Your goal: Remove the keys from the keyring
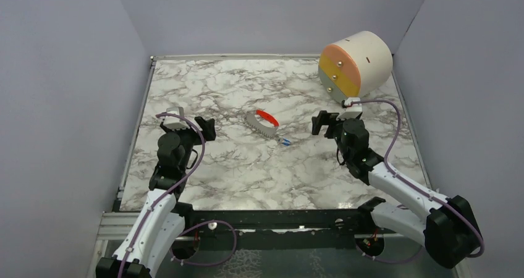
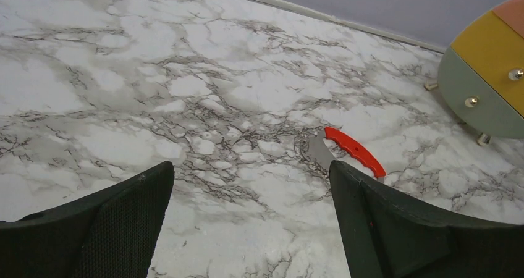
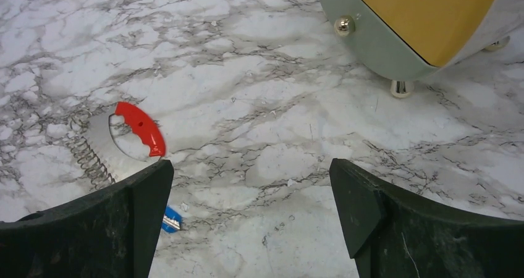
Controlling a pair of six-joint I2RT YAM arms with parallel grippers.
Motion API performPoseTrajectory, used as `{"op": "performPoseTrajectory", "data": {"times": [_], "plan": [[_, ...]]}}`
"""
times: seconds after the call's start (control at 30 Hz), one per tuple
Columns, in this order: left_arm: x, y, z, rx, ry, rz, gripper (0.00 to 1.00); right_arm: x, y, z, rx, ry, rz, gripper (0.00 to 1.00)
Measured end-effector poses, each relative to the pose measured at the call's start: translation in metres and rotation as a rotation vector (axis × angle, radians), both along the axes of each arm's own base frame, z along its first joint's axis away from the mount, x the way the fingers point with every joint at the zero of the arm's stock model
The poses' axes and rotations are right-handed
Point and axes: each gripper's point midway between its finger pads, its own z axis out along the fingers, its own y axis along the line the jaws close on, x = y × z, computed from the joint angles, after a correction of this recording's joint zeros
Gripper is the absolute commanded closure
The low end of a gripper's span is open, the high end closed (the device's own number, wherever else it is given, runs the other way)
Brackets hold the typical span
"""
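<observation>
The keyring (image 1: 263, 122) is a grey ridged curved band with a red part, lying on the marble table near the middle. It shows in the left wrist view (image 2: 352, 151) and in the right wrist view (image 3: 117, 143). The key (image 1: 285, 142), a tiny blue-and-silvery piece, lies on the table just right of the band, right at its end; it peeks out beside the left finger in the right wrist view (image 3: 172, 219). My left gripper (image 1: 188, 125) is open and empty, left of the keyring. My right gripper (image 1: 330, 118) is open and empty, right of it.
A big cream cylinder (image 1: 357, 64) with a pink, yellow and green knobbed face stands at the back right, also in the wrist views (image 2: 488, 86) (image 3: 426, 25). Grey walls enclose the marble table (image 1: 247, 173).
</observation>
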Motion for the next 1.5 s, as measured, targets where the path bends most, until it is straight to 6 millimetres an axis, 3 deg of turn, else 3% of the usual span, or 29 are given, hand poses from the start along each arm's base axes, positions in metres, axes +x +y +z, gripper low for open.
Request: {"op": "performPoseTrajectory", "data": {"times": [0.57,0.73,1.1,1.23,1.3,1.5], "plan": [[0.003,-0.002,-0.015,0.007,0.053,-0.009,0.01,-0.014,0.002,0.013,-0.005,-0.137,0.079,0.0],[0.003,-0.002,-0.019,0.009,0.068,-0.01,0.01,-0.011,0.013,0.018,-0.003,-0.132,0.134,0.0],[0.008,-0.018,-0.028,-0.017,0.101,-0.083,0.01,-0.018,0.049,-0.007,0.003,-0.053,0.331,0.0],[0.009,-0.027,-0.038,-0.025,0.134,-0.134,0.01,-0.02,0.067,-0.013,0.014,-0.024,0.424,0.14],[0.008,-0.03,-0.037,-0.029,0.129,-0.15,0.01,-0.023,0.076,-0.017,0.024,-0.008,0.47,0.29],[-0.004,-0.034,-0.029,-0.043,0.037,-0.183,0.01,-0.025,0.094,-0.029,0.055,0.04,0.557,0.59]]}}
